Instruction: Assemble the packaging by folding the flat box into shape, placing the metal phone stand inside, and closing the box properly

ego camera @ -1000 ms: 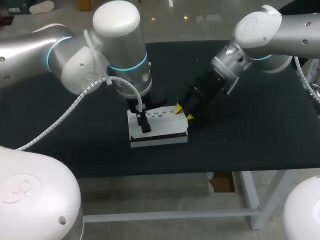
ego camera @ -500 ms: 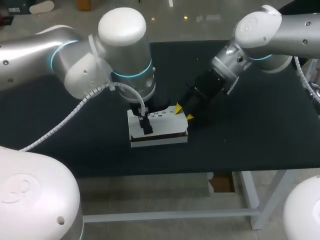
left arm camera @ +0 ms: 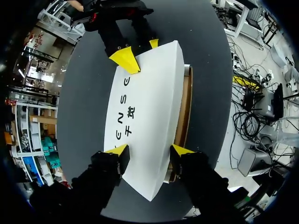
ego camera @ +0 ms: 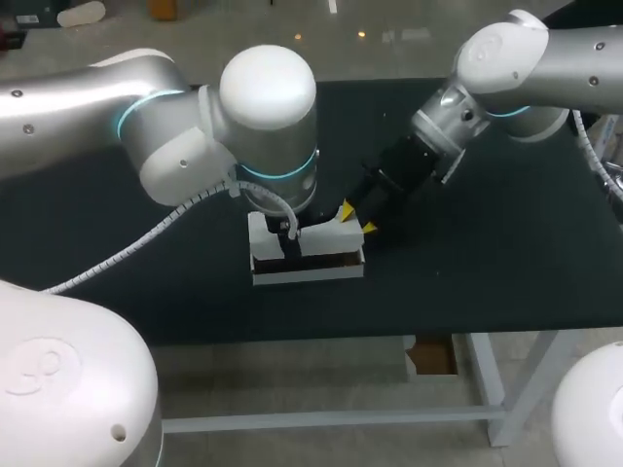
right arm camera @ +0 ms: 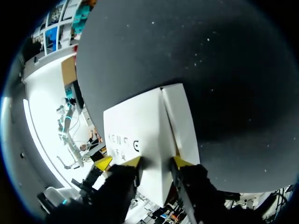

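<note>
The left gripper (left arm camera: 149, 150) is open, its yellow tips spread and resting on the left end of the white lid (left arm camera: 147, 98). The box (ego camera: 307, 274) lies in the middle of the bench (ego camera: 487, 282), with its long axis running left to right. The printed lid faces up and stands slightly raised along the near side, showing brown inside. The right gripper (right arm camera: 156, 162) meets the lid's far right corner; I cannot tell whether it grips.

- A white box (right arm camera: 140, 135) with print on its top lies on the dark table (right arm camera: 224, 70).
- My gripper (right arm camera: 156, 163) sits at its near edge, over a fold line.
- Just beside it shows my left gripper (right arm camera: 103, 164).
</note>
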`<state>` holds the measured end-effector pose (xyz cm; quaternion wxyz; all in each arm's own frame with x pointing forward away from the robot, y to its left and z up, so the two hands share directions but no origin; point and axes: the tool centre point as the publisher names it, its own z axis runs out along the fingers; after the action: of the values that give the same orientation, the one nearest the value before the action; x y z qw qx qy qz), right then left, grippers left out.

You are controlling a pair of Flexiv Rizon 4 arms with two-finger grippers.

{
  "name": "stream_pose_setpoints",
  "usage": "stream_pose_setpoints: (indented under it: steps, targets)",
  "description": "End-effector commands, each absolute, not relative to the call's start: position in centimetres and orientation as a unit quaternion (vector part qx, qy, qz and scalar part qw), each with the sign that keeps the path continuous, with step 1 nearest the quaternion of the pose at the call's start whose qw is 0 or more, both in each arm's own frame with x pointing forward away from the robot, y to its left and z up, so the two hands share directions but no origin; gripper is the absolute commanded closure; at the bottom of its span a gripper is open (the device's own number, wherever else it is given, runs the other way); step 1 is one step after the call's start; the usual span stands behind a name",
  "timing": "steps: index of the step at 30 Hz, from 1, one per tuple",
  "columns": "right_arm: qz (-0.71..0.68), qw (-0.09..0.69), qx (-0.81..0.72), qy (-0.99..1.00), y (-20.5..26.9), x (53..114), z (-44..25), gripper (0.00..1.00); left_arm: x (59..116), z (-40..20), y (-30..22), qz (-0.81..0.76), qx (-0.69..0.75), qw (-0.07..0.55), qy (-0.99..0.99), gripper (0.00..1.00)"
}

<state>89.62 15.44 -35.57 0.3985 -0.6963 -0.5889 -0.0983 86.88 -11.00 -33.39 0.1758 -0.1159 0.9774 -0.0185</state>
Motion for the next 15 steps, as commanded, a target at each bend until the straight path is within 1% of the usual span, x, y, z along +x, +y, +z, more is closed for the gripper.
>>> stream_pose_setpoints:
  steps: [1, 4, 6, 8, 15]
  targets:
    - [-0.099, 0.399, -0.696, -0.589, 15.52, 89.54, -35.68, 0.58, 86.69, -33.43, -11.45, -0.007, -0.119, 0.192, 0.974, 0.53]
    - [-0.099, 0.399, -0.696, -0.589, 15.52, 89.54, -35.68, 0.58, 86.66, -33.53, -11.45, -0.006, -0.119, 0.197, 0.973, 0.57]
    - [-0.099, 0.399, -0.696, -0.589, 15.52, 89.54, -35.68, 0.58, 86.62, -33.6, -11.44, -0.007, -0.114, 0.202, 0.973, 0.62]
    - [-0.099, 0.399, -0.696, -0.589, 15.52, 89.54, -35.68, 0.58, 86.59, -33.67, -11.43, -0.009, -0.111, 0.207, 0.972, 0.63]
    - [-0.099, 0.399, -0.696, -0.589, 15.52, 89.54, -35.68, 0.58, 86.31, -33.8, -11.41, -0.011, -0.1, 0.222, 0.97, 0.61]
